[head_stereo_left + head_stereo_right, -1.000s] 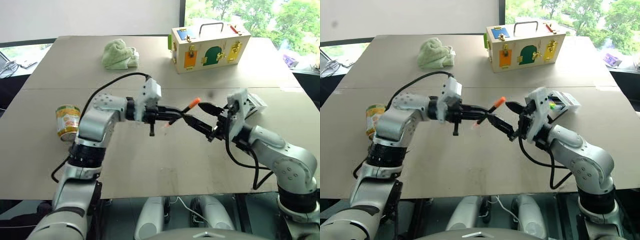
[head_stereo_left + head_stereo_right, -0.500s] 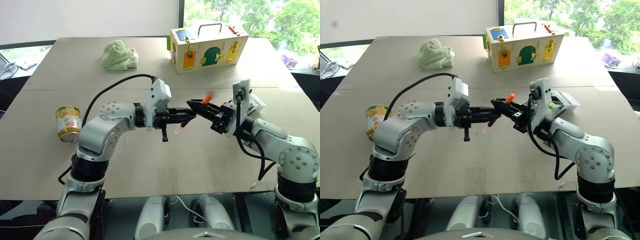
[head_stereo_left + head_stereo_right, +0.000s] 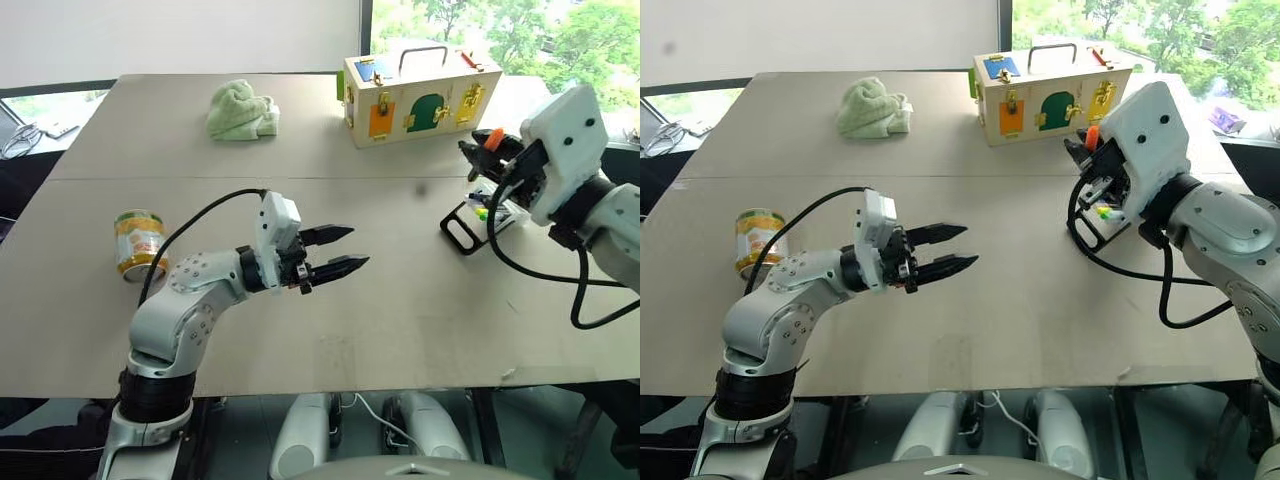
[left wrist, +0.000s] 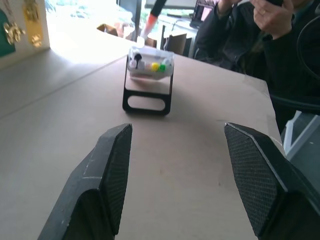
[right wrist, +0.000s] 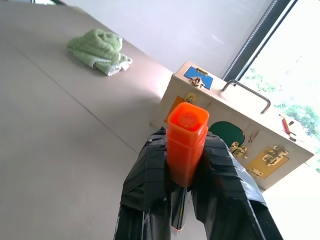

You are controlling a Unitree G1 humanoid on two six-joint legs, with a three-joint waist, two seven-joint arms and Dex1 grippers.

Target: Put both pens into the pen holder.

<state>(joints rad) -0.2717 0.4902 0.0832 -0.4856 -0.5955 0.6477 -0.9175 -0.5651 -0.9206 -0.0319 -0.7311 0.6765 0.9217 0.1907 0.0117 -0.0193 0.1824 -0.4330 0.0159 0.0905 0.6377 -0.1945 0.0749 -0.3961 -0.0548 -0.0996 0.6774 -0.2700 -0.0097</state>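
Right gripper (image 5: pixel 186 165) clenched the pen (image 5: pixel 186 135); left gripper (image 3: pixel 335 250) hung released, empty.
Pen looked light, stiff, slippery; mid-barrel grip suited it, holder (image 3: pixel 478 214) at 4 o'clock from the wooden box (image 3: pixel 420 95).

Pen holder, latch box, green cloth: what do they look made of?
Pen holder: clear glossy plastic, markers visible through it; matte black loop frame, probably plastic or metal.
Latch box: pale wood, painted doors, brass-looking latches, metal handle.
Green cloth: soft, fuzzy terry-like fabric, crumpled.

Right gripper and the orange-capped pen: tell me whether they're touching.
Touching. The right wrist view shows the right gripper with both black fingers pressed against the sides of the orange-capped pen, no gap on either side.
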